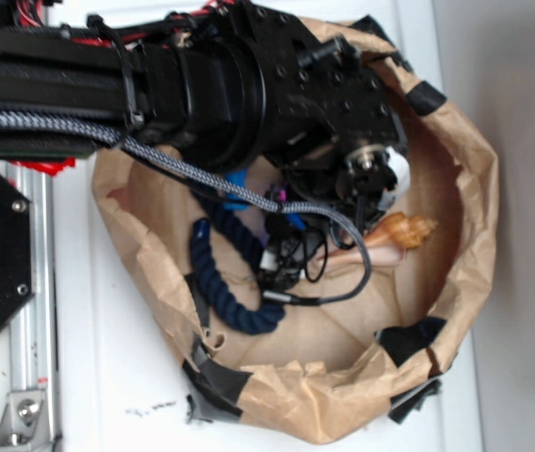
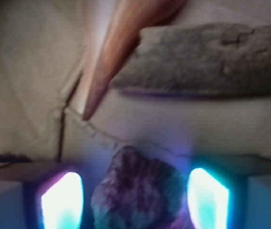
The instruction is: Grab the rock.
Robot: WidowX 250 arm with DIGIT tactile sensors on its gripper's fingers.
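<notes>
Now rock (image 2: 138, 191) btwn gripper (image 2: 135, 198) fingers (image 2: 61, 200)

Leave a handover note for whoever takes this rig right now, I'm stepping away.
Hand: down inside the paper-lined bowl, fingers open on either side of the rock, not closed yet.
Rock: between the fingers, resting on the paper.
Nearby: wood piece and seashell just beyond; blue rope to one side.
Done: approach and alignment.
Left: close on the rock, lift.

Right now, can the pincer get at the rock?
Probably yes. In the wrist view the rock sits between the two glowing fingers of the pincer, with nothing between them; the wood piece and the seashell tip lie beyond it.
</notes>
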